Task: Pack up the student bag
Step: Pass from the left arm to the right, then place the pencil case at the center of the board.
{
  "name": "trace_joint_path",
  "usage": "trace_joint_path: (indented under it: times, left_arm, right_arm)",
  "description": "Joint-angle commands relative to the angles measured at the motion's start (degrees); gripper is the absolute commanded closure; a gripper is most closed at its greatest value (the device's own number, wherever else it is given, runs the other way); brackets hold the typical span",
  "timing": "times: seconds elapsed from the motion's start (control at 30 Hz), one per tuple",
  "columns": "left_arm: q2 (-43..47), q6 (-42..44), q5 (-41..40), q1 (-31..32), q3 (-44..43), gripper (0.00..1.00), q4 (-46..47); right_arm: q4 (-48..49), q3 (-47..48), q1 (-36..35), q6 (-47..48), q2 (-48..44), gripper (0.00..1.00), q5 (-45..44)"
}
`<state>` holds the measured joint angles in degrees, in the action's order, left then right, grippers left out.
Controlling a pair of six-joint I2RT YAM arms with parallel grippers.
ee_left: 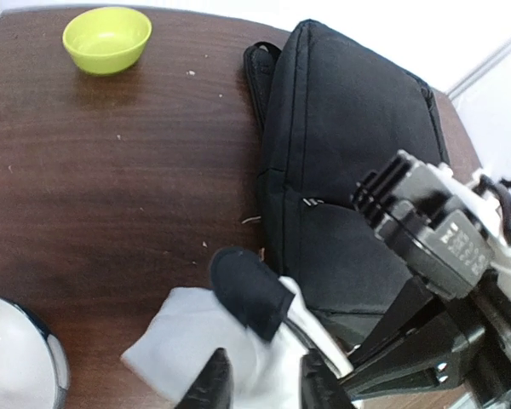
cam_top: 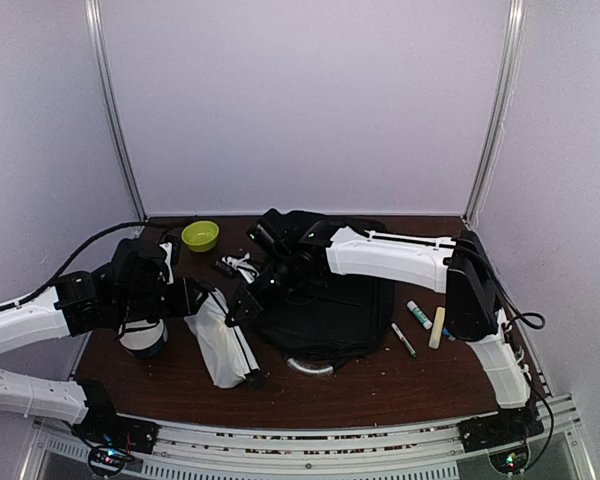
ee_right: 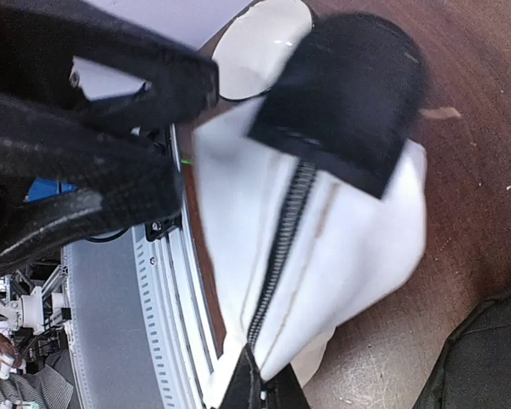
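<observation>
Brown counter (cam_top: 380,385) carries the black backpack (cam_top: 330,315), flat at centre. Right hand (ee_right: 257,388) is clamped on the white pouch (cam_top: 217,345) beside it; left hand (ee_left: 264,383) straddles the pouch, grip undetermined. Step judged: lifting pouch; next needs backpack opened

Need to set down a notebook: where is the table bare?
Bare wood lies between the green bowl, the student bag and the white pouch, and along the near edge below the bag. Crowded right of the bag, among the pens.
</observation>
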<state>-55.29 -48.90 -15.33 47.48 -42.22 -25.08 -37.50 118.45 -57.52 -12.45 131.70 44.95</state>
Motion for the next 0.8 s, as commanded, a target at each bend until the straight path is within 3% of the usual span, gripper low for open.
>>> trace_joint_path:
  times: [0.0,0.23,0.47,0.57,0.67,0.77]
  left_arm:
    - [2.7,6.7,-3.8,0.2,-2.9,0.59,-2.6]
    - [6.4,11.0,-3.9,0.1,-4.6,0.48,-5.6]
    - [2.8,12.8,-4.2,0.0,-6.3,0.47,-5.9]
    - [0.9,13.1,-4.0,0.0,-6.2,0.47,-4.1]
    - [-1.3,13.4,-3.2,0.0,-6.4,0.47,-2.5]
    - [-3.6,13.6,-2.2,0.0,-6.4,0.47,-1.2]
  right_arm:
    - [-0.6,-3.7,-0.2,4.0,-7.7,1.00,2.0]
    - [-6.2,-11.8,0.8,13.2,-17.1,1.00,3.7]
    - [-39.8,-8.5,0.9,41.9,-20.9,1.00,-3.9]
    - [-48.1,-11.4,1.0,50.1,-23.0,1.00,-9.4]
    - [-50.2,-16.5,1.5,54.7,-25.9,1.00,-14.4]
    - [-46.4,-21.5,1.9,53.7,-28.3,1.00,-18.7]
